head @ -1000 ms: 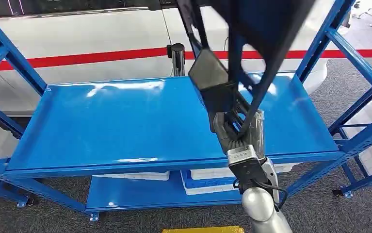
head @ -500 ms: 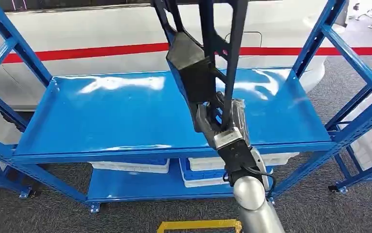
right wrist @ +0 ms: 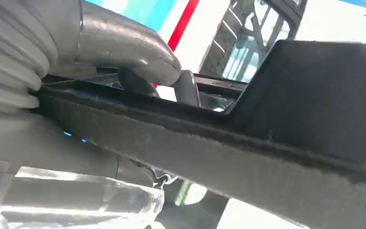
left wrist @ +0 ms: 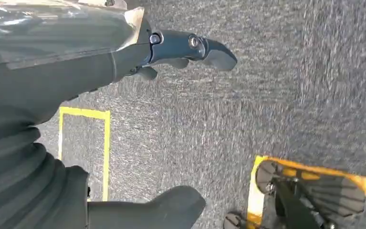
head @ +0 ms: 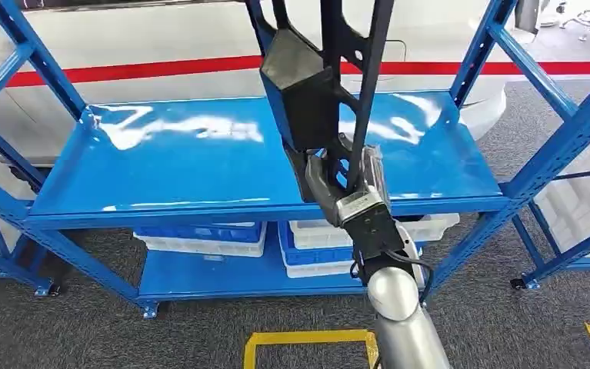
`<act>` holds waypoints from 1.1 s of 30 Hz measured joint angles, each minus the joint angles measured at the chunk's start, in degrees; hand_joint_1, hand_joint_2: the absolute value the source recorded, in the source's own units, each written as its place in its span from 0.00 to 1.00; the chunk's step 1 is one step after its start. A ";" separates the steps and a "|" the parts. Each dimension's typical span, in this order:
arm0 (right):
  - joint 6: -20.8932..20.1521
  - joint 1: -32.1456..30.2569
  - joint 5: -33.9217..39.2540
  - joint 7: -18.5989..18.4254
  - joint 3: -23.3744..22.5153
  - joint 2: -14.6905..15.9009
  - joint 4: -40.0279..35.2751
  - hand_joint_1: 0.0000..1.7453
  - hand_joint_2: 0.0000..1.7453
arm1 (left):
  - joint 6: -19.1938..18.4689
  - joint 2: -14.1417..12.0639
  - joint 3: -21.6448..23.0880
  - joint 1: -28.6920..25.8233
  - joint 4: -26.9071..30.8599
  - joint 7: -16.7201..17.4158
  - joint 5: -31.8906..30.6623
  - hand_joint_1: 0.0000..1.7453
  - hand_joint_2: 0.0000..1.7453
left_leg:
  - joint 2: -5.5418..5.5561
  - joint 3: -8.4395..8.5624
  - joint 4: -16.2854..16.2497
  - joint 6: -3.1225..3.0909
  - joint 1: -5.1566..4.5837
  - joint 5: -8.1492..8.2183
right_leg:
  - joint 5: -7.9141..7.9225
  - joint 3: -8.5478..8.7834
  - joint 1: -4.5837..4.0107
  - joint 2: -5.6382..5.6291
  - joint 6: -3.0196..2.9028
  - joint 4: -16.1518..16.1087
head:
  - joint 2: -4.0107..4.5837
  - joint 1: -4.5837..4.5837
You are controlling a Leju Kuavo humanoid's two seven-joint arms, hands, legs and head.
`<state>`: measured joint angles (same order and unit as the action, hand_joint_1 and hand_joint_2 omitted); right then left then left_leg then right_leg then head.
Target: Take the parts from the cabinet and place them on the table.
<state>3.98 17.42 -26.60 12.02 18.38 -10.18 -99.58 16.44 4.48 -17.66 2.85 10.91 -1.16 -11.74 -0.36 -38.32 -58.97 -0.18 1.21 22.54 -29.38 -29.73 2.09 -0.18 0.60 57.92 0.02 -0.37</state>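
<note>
Right hand [head: 345, 188] remains clamped on the black part [head: 307, 100], now held over the blue shelf's [head: 161, 177] front edge; camera has backed away, placement pending; left hand [left wrist: 123, 52] hangs empty, fingers apart

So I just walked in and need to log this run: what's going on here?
The robot's right robot hand is gripping a large black frame-like part and holding it up above the top shelf of a blue rack, not resting on it. White and blue bins sit on the lower shelf. The left robot hand hangs over the grey carpet with yellow floor markings, holding nothing. The part has not been set down.
</note>
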 joint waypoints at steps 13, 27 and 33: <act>-0.15 -1.57 -1.11 -0.08 -0.85 -0.18 -1.83 0.98 1.00 | -0.57 0.37 0.02 0.18 0.20 0.61 -2.25 0.00 1.00 | 1.04 9.45 1.14 0.08 -0.21 6.82 | 6.00 -4.98 -0.21 0.24 2.08 -0.14 | 0.00 -0.27; 0.26 -6.20 -2.16 1.12 -5.00 2.31 -4.52 0.98 1.00 | -3.06 -0.55 0.15 0.09 0.42 0.13 -4.44 0.00 1.00 | -0.29 0.16 1.64 -2.75 -2.43 -2.48 | -2.60 4.47 -2.57 0.37 0.26 -2.32 | 0.00 0.25; 0.33 -7.09 -2.10 1.29 -5.55 2.58 -4.66 0.98 1.00 | -3.32 -1.11 0.15 -0.06 0.42 0.26 -4.41 0.00 1.00 | 0.38 -2.70 -6.56 -0.50 -1.06 6.64 | 1.28 1.37 -1.27 0.71 -1.90 -2.57 | 0.00 -0.09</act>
<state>4.31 10.33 -28.70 13.31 12.83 -7.61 -104.24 13.11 3.37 -17.51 2.80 11.32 -0.90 -16.15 0.02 -41.02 -65.53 -0.68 0.15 29.19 -28.10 -28.36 0.82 0.53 -1.29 55.36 0.02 -0.46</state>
